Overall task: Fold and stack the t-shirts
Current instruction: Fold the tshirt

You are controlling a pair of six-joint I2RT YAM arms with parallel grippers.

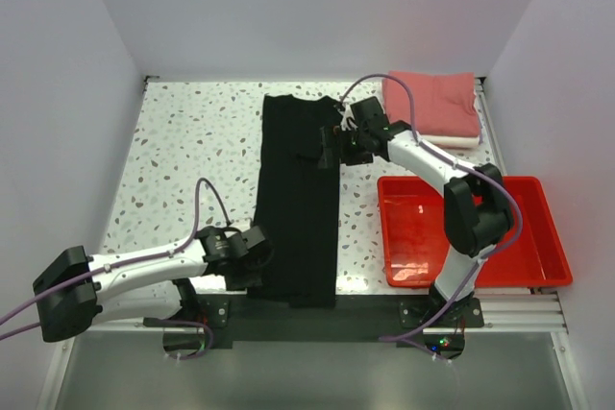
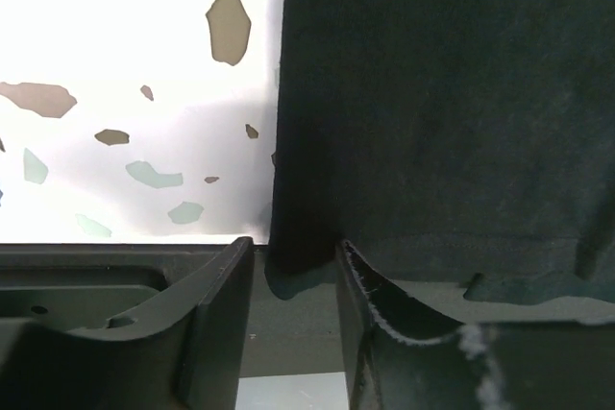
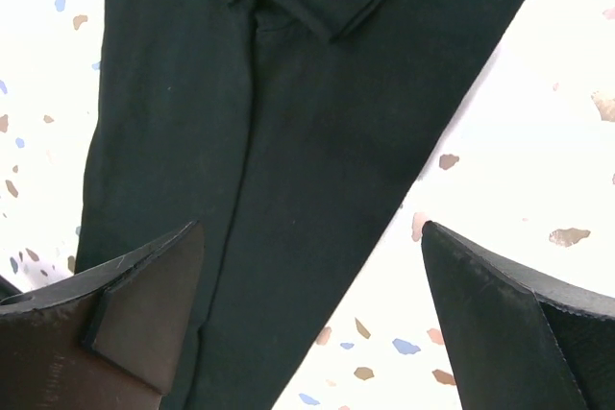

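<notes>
The black t-shirt lies folded into a long strip from the table's far side to its near edge. My left gripper is at the strip's near left edge. In the left wrist view it is open, with the corner of the black shirt between the fingertips. My right gripper is over the strip's far right edge. In the right wrist view it is wide open above the black shirt. The folded salmon-pink shirt lies on the white shirt at the far right.
A red plastic tray sits at the near right, beside the right arm's base. The speckled table is walled by white panels on the left, back and right.
</notes>
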